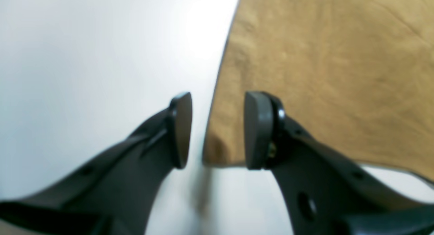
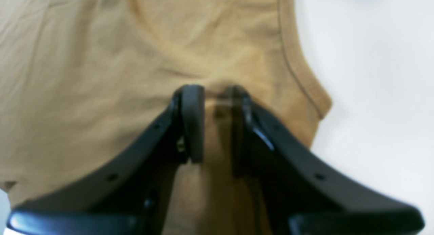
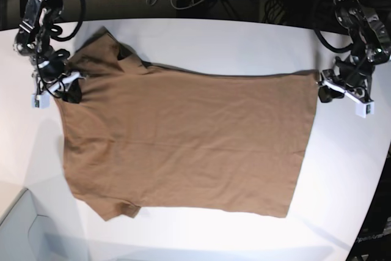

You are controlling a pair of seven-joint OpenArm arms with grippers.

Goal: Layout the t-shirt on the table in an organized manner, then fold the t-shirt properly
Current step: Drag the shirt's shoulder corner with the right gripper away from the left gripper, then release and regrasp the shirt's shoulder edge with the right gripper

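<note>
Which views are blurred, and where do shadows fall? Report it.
Left wrist: soft overall, the t-shirt weave smeared, a dark smear on the table below the left gripper. Right wrist: one finger of the right gripper ghosted by motion. Base: sharp, arm shadows on the white top.

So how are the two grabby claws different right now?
The left gripper hangs open over the t-shirt's bottom corner, partly above the bare table. The right gripper sits fully over cloth near the collar, its jaws closer together. Both are black, and neither is pinching any cloth.
</note>
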